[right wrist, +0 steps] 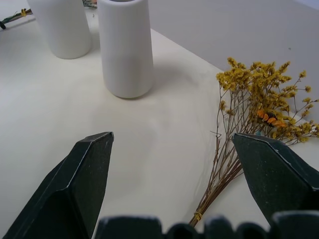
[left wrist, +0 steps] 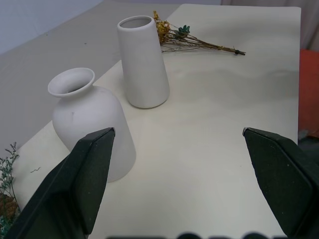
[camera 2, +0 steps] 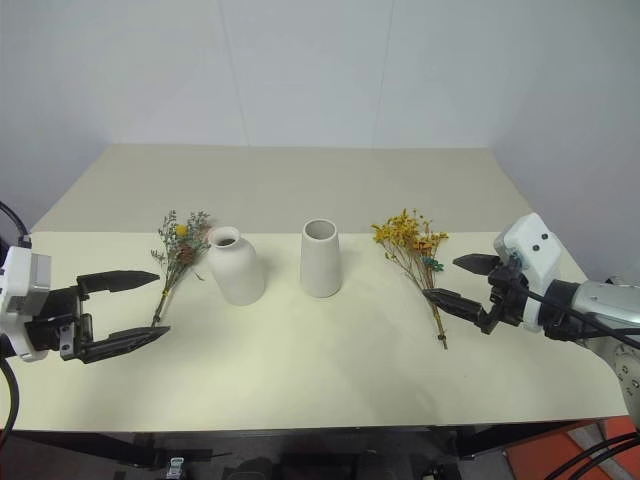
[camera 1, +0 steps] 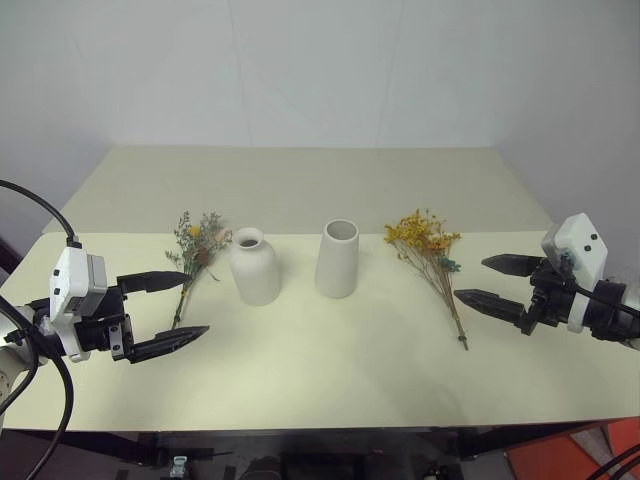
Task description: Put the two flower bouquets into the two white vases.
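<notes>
Vases [camera 1: 295, 262] upright between flat-lying bouquets [camera 1: 428, 248] — table [camera 1: 330, 375] apparently otherwise bare.

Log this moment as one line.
left gripper: open, empty | right gripper: open, empty | yellow-orange dried bouquet, grey-green sprig bouquet: on table | white ceramic vases: empty

Count on table [camera 1: 320, 380], one:
- White vases, two: rounded bottle vase [camera 1: 254, 266], tapered cylinder vase [camera 1: 337, 259].
- Flower bouquets, two: grey-green bouquet [camera 1: 196, 250], yellow bouquet [camera 1: 428, 246].
- Grippers, two: left gripper [camera 1: 170, 312], right gripper [camera 1: 488, 283]; two black fingers each, four fingers total.
</notes>
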